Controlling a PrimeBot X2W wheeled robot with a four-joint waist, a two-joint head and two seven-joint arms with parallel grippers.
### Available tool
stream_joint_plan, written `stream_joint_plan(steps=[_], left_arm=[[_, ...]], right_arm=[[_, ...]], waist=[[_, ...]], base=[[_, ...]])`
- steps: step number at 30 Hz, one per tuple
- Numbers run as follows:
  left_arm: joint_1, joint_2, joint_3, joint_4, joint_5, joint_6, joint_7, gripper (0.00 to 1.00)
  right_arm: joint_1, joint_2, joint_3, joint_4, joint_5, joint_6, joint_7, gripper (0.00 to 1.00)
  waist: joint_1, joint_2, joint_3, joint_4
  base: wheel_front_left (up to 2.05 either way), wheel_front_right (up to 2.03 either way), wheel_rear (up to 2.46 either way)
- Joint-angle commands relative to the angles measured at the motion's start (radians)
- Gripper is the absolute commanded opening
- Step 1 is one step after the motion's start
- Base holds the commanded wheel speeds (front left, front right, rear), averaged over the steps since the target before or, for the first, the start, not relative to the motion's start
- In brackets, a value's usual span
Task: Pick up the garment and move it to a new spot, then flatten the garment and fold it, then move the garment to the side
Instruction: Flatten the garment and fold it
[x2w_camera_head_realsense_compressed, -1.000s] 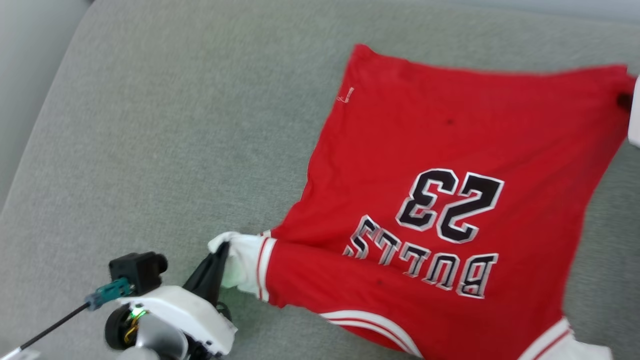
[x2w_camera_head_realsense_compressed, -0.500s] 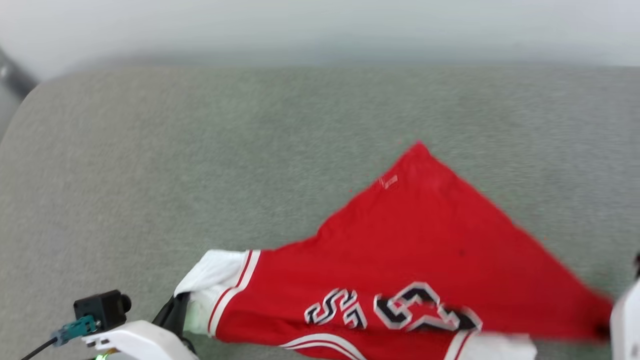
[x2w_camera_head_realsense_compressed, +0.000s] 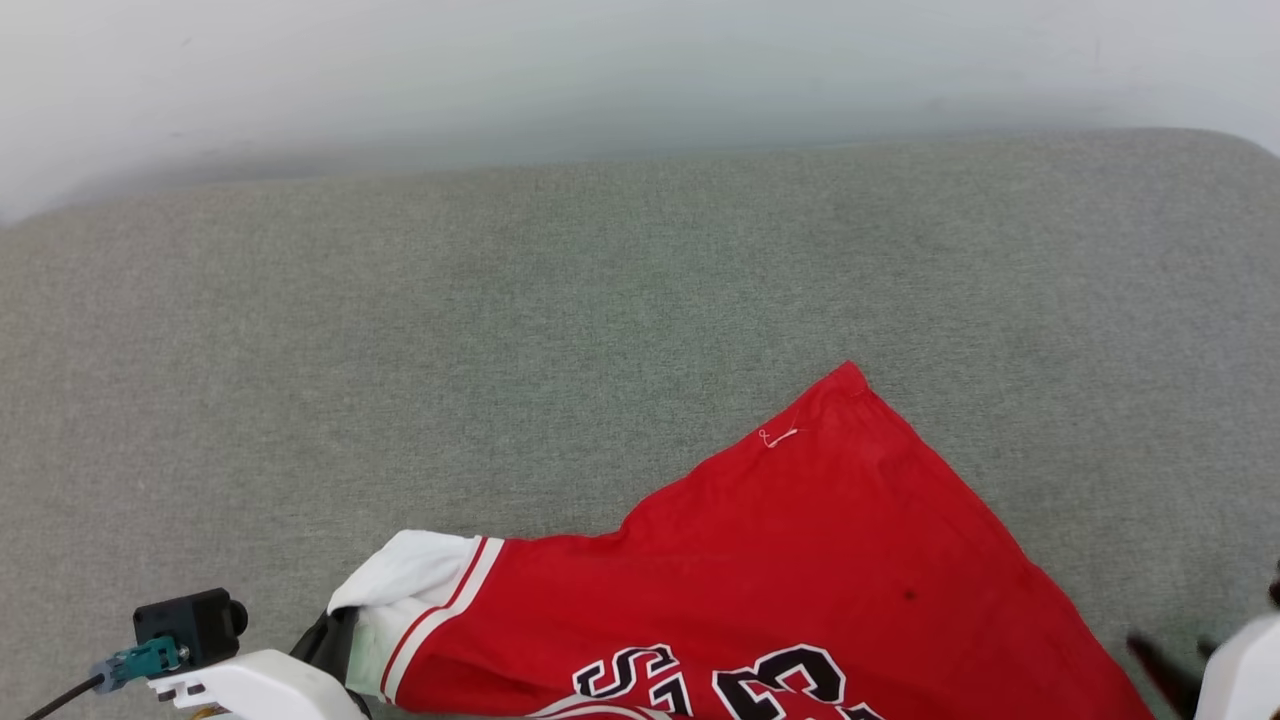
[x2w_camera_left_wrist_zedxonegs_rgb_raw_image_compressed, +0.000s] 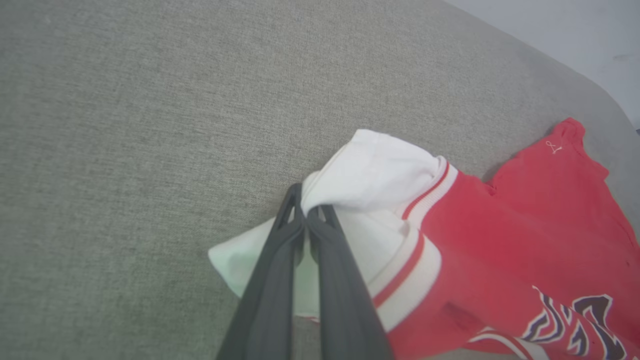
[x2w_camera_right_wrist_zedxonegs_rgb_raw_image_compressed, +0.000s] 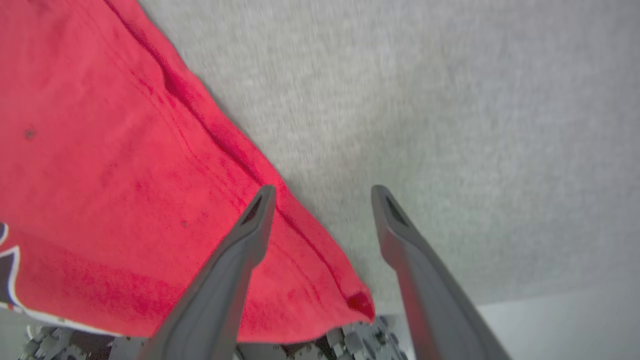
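The garment (x2w_camera_head_realsense_compressed: 800, 570), a red jersey with white sleeves and black lettering, lies on the grey cushion with one hem corner pointing away from me. My left gripper (x2w_camera_head_realsense_compressed: 335, 628) is shut on the white sleeve (x2w_camera_left_wrist_zedxonegs_rgb_raw_image_compressed: 370, 170), which bunches over its fingertips (x2w_camera_left_wrist_zedxonegs_rgb_raw_image_compressed: 305, 212). My right gripper (x2w_camera_right_wrist_zedxonegs_rgb_raw_image_compressed: 322, 195) stands open just above the garment's (x2w_camera_right_wrist_zedxonegs_rgb_raw_image_compressed: 125, 165) other hem corner (x2w_camera_right_wrist_zedxonegs_rgb_raw_image_compressed: 360, 302), one finger over the red cloth and one over bare cushion, with nothing held. Its dark fingers (x2w_camera_head_realsense_compressed: 1160, 660) show blurred at the lower right of the head view.
The grey fabric cushion (x2w_camera_head_realsense_compressed: 500, 330) stretches wide to the left and far side, ending at a pale wall (x2w_camera_head_realsense_compressed: 600, 70). In the right wrist view the cushion's edge and a pale floor (x2w_camera_right_wrist_zedxonegs_rgb_raw_image_compressed: 560, 325) lie close behind the hem corner.
The head camera has tilted, so the whole picture has shifted. My right gripper brought the hem corner towards me, then opened and let it go. The left gripper stays shut on the sleeve.
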Motion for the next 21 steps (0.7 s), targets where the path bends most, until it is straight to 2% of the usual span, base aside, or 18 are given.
stream_joint_plan(steps=[1,7,11,15,20,21], left_arm=[[-0.013,0.006,0.0,-0.008,0.011,0.006,0.003,0.0],[-0.061,0.006,-0.018,-0.029,0.024,-0.008,0.013,0.0],[-0.098,0.003,-0.029,-0.04,0.034,-0.02,0.015,0.0],[-0.128,0.0,-0.039,-0.047,0.043,-0.035,0.01,0.0],[-0.167,-0.016,-0.056,-0.039,0.052,-0.054,0.001,0.0],[-0.167,-0.016,-0.056,-0.039,0.052,-0.054,0.001,0.0]], right_arm=[[-0.051,-0.006,0.003,0.001,-0.014,-0.001,-0.085,1.0],[-0.23,-0.016,0.053,0.077,-0.032,-0.001,-0.407,1.0],[-0.361,-0.05,0.141,0.151,-0.026,-0.001,-0.482,1.0],[-0.499,-0.082,0.241,0.205,0.01,-0.001,-0.419,1.0],[-0.64,-0.108,0.359,0.238,0.07,-0.001,-0.194,1.0],[-0.64,-0.108,0.359,0.238,0.07,-0.001,-0.194,1.0]], waist=[[0.0002,0.0,0.01,0.004],[0.0002,0.0,0.063,0.034],[0.0002,0.0,0.101,0.057],[0.0002,0.0,0.14,0.084],[0.0002,0.0,0.184,0.121],[0.0002,0.0,0.184,0.121]], base=[[0.0,0.0,0.0],[0.0,0.0,0.0],[0.0,0.0,0.0],[0.0,0.0,0.0],[0.0,0.0,0.0],[0.0,0.0,0.0]])
